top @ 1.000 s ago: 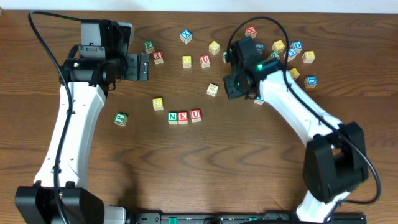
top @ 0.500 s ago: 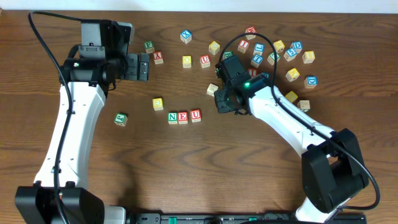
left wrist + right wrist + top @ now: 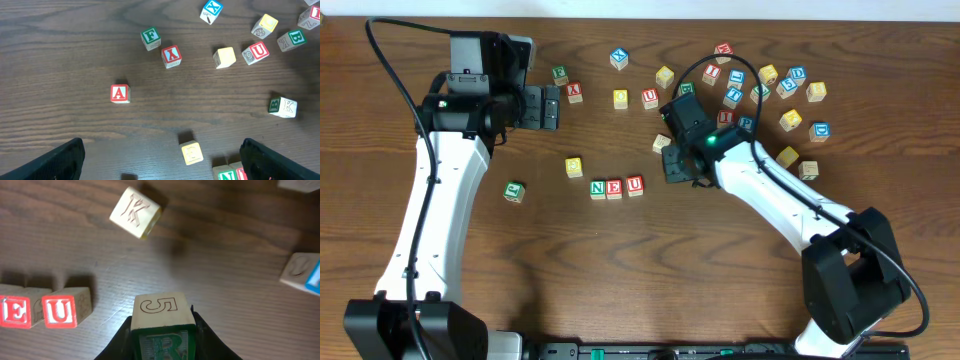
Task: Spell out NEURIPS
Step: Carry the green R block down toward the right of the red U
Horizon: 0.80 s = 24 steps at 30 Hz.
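While the right end effector [image 3: 162, 332] pinches the R cube [image 3: 160, 307] by opposite sides, just right of the NEU row [image 3: 615, 187], the cube reads as light, rigid, smooth wood; an off-centre grip could let it twist. Bare desk [image 3: 650, 250] right of the row; K cube [image 3: 135, 212] beyond. Left end effector [image 3: 550, 107], up-left of the row, spread, empty.

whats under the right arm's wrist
Overhead, the wrist covers it. The wrist camera shows an R cube, 5 on another face, gripped between the fingers. Whatever lies beneath the cube is hidden.
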Each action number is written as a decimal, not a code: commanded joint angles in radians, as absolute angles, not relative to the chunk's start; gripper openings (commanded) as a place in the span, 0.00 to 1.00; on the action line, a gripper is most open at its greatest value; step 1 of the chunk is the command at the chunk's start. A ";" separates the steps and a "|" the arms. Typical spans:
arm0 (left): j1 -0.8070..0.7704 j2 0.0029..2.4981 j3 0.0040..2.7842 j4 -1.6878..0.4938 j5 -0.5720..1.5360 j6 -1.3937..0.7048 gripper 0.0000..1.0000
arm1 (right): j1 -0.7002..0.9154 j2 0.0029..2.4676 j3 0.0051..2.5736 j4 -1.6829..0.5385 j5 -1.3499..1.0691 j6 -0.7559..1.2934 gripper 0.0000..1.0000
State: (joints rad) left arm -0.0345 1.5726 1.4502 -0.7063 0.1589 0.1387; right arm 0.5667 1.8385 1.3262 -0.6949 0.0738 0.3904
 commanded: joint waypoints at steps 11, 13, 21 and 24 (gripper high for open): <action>-0.031 1.568 1.476 -0.707 0.165 0.149 0.98 | 0.623 1.853 1.274 -0.664 0.105 0.469 0.16; -0.031 1.568 1.476 -0.707 0.165 0.149 0.98 | 0.623 1.853 1.249 -0.645 0.104 0.476 0.16; -0.031 1.568 1.476 -0.707 0.165 0.149 0.98 | 0.623 1.853 1.186 -0.591 0.095 0.486 0.16; -0.031 1.568 1.476 -0.707 0.165 0.149 0.98 | 0.624 1.853 1.186 -0.584 0.095 0.485 0.17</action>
State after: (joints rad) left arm -0.0345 1.5726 1.4502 -0.7067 0.1589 0.1387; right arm 0.6075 1.8427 1.1889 -0.5934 0.0860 0.4671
